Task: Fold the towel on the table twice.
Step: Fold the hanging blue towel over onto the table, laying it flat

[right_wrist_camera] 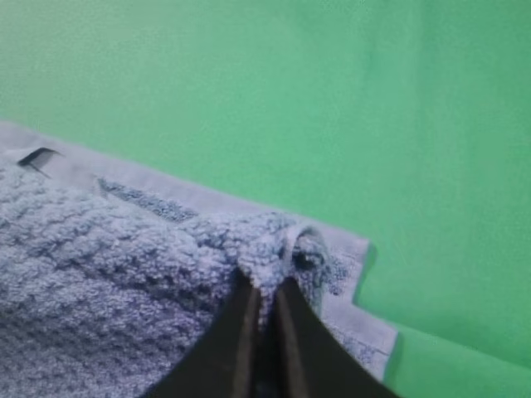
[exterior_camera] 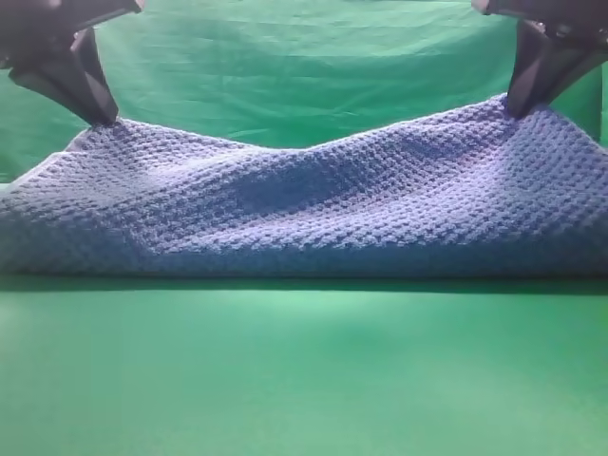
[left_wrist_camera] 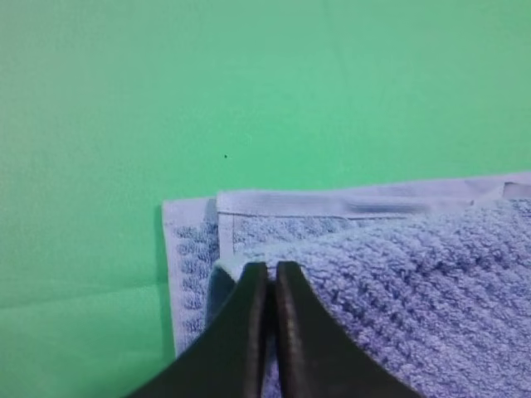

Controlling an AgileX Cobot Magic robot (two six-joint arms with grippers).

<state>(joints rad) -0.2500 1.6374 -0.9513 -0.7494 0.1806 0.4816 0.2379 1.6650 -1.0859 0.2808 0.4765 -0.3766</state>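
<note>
The blue-grey waffle-weave towel [exterior_camera: 304, 214] lies doubled over across the green table [exterior_camera: 304, 370], its fold toward the front. My left gripper [exterior_camera: 100, 122] is shut on the towel's raised upper-left corner, and my right gripper [exterior_camera: 521, 109] is shut on the raised upper-right corner; the top edge sags between them. In the left wrist view the gripper [left_wrist_camera: 271, 269] pinches the top layer of towel [left_wrist_camera: 398, 274] just above the lower layer's pale hem. The right wrist view has the gripper [right_wrist_camera: 264, 290] bunching the towel [right_wrist_camera: 99, 265] corner over the hem below.
A wrinkled green backdrop curtain [exterior_camera: 304, 76] hangs behind the towel. Bare green table surface stretches in front of the fold and shows beyond the towel corners in both wrist views.
</note>
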